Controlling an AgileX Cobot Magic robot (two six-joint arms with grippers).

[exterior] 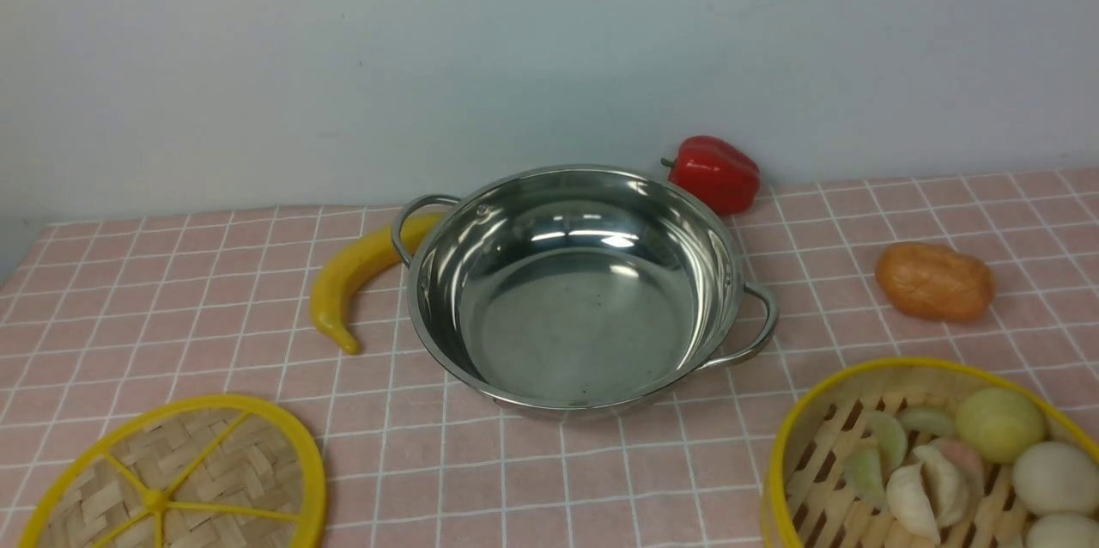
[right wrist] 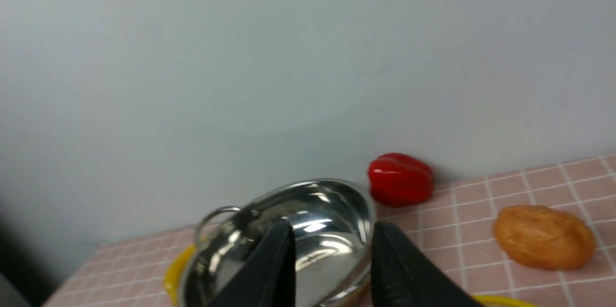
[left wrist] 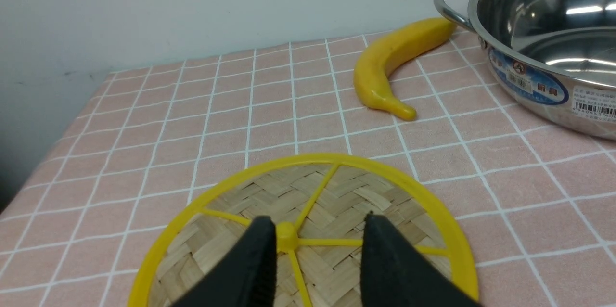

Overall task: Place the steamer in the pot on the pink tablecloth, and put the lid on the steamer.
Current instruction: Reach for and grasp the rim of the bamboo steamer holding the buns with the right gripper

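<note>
The pot (exterior: pixel 575 316) stands empty in the middle of the pink tablecloth (exterior: pixel 172 290). The lid (exterior: pixel 180 479) lies flat at the front left. The steamer (exterior: pixel 910 364) sits at the front right, cut off by the frame, with several dumplings and buns in it. Neither gripper shows in the front view. In the left wrist view my left gripper (left wrist: pixel 317 223) is open above the lid (left wrist: pixel 269 196), its fingers either side of the centre knob (left wrist: pixel 286 232). In the right wrist view my right gripper (right wrist: pixel 332 230) is open and empty, facing the pot (right wrist: pixel 317 201), with the steamer's yellow rim (right wrist: pixel 500 301) just below.
A yellow banana (exterior: pixel 352 273) lies against the pot's left handle. A red pepper (exterior: pixel 713 173) sits behind the pot by the wall. An orange bread-like lump (exterior: pixel 934 282) lies to the right, behind the steamer. The grey wall closes the back.
</note>
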